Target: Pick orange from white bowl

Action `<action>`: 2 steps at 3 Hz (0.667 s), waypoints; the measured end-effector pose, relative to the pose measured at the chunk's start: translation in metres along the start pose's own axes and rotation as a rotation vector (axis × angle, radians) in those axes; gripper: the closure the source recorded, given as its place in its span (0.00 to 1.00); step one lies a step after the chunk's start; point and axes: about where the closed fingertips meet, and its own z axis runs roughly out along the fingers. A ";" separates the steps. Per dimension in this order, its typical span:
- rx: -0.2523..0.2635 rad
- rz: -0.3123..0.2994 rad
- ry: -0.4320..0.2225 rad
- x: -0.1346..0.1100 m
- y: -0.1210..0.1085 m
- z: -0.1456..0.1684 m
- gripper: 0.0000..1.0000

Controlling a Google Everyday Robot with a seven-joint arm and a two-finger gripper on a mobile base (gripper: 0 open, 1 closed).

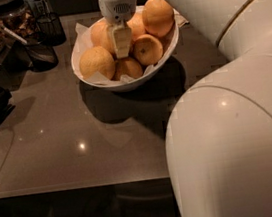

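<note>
Though my gripper [122,51] hangs low among the fruit in the bowl [103,86], I cannot tell whether it is open or closed. From this side it reads as one pale cream block under a round white wrist housing with a small grille of dots on its face.

The orange [97,62] lies at the left front of the bowl, just beside the gripper's tip. It is round, pale yellow-orange, with dull, dimpled skin. I cannot say if the gripper touches it.

More fruit is heaped around it:
- a smaller, deeper orange one [148,49] just right of the gripper, showing a dark stem dimple
- another small one [128,67] at the front, below the tip
- a tall oval one [158,15] at the right rear, standing highest of the pile
- two rounder ones behind, partly hidden by the gripper

The bowl is wide, shallow and glossy white, its oval rim tilted, and crumpled white paper [81,30] pokes over the left edge. It sits on a smooth grey-brown table [79,133] that shines with small points of light.

My arm [230,132] is a smooth, rounded white shell filling the right side. At the far left stand a black mesh cup [50,27] and a dark scoop [39,56].
</note>
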 end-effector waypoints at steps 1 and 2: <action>0.041 0.004 -0.022 -0.001 -0.004 -0.008 1.00; 0.124 0.024 -0.059 0.001 0.000 -0.042 1.00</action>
